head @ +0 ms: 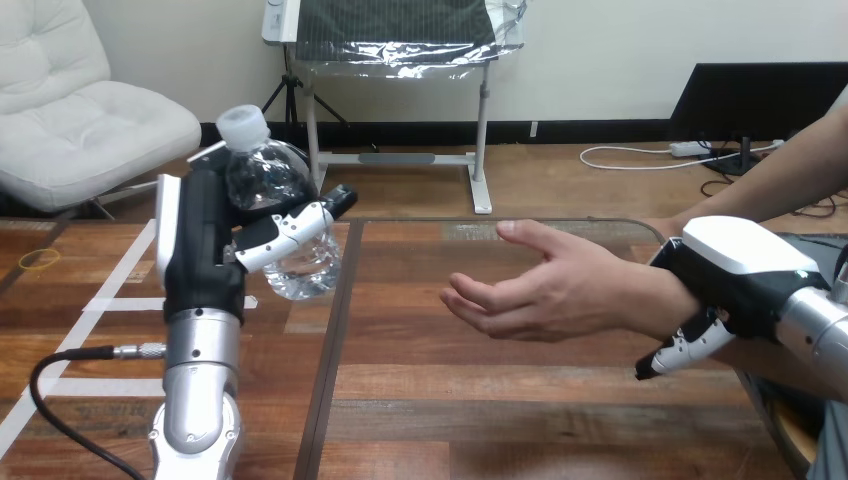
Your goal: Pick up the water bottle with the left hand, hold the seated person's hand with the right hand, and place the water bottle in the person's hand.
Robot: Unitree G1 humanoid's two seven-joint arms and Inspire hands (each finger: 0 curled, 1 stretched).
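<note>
A clear water bottle (272, 190) with a white cap is lifted off the table at the left, tilted slightly. My left hand (205, 240) is shut on it, thumb across its front and fingers behind. The person's hand (535, 285) reaches in from the right, thumb up and open, over the table's middle. My right hand (735, 275) sits on the person's wrist, its fingers curled round and under it. A wide gap separates the bottle from the person's palm.
The wooden table (420, 400) has strips of white tape (100, 300) at the left. A yellow rubber band (38, 259) lies near the far left edge. A dark seam runs down the table between the bottle and the person's hand.
</note>
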